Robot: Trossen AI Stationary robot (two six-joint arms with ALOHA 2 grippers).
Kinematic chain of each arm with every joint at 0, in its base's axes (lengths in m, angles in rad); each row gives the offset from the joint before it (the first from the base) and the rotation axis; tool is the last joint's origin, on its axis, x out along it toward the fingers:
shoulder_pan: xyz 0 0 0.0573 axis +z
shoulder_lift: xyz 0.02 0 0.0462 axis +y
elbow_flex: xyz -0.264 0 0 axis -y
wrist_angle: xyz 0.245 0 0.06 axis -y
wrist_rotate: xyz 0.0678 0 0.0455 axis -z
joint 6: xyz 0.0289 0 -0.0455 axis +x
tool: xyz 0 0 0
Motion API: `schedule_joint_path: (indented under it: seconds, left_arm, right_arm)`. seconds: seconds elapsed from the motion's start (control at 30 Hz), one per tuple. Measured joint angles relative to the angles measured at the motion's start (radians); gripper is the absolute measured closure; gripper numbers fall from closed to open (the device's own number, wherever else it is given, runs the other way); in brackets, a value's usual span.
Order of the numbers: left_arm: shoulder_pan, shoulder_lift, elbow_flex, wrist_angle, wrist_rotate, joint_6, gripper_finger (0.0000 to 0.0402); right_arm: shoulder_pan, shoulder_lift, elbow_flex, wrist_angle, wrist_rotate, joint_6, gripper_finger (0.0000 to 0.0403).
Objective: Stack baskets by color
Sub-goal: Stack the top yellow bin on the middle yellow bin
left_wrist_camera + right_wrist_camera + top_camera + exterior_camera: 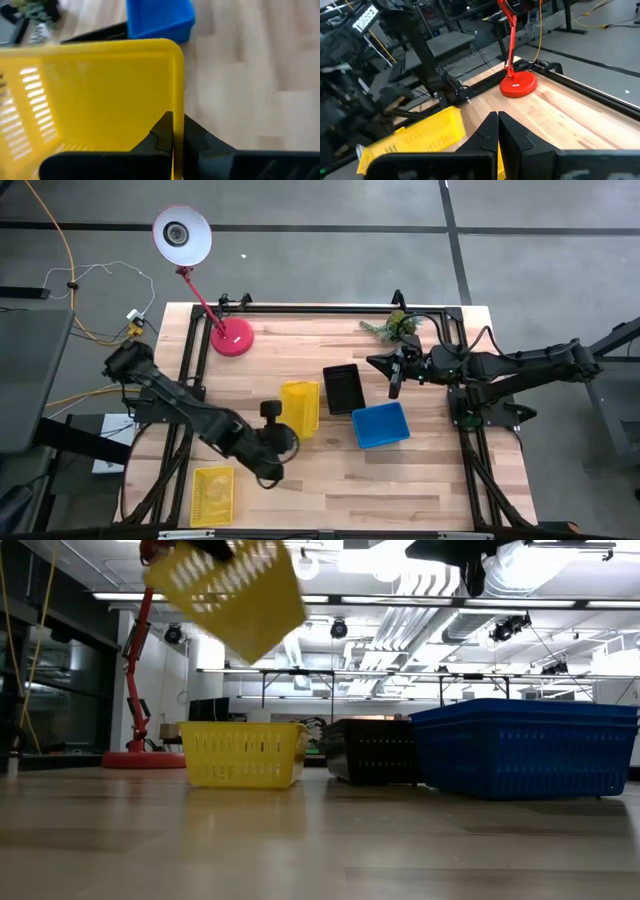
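Left claw [173,131] holds a tilted yellow basket [95,95] aloft.

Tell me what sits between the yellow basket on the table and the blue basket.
The black basket stands between the resting yellow basket and the blue basket; the low view shows them in a row, and the high view confirms it.

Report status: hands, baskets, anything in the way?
Left hand shut on yellow basket, lifted off the table. Right hand shut, empty, hovering by black basket. Second yellow basket at near edge. Nothing in the way.
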Motion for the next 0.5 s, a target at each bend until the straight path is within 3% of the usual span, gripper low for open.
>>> schedule_joint_path:
  seconds: [0.27,0.5]
  left_arm:
    - [0.06,0.149,0.0,-0.003,-0.016,0.076,0.0401]
    - [0.11,0.173,0.0,-0.013,-0.015,0.089,0.0401]
  right_arm:
    - [0.0,0.001,0.0,-0.032,0.023,0.009,0.0402]
    - [0.0,0.001,0.0,-0.051,0.024,0.008,0.0402]
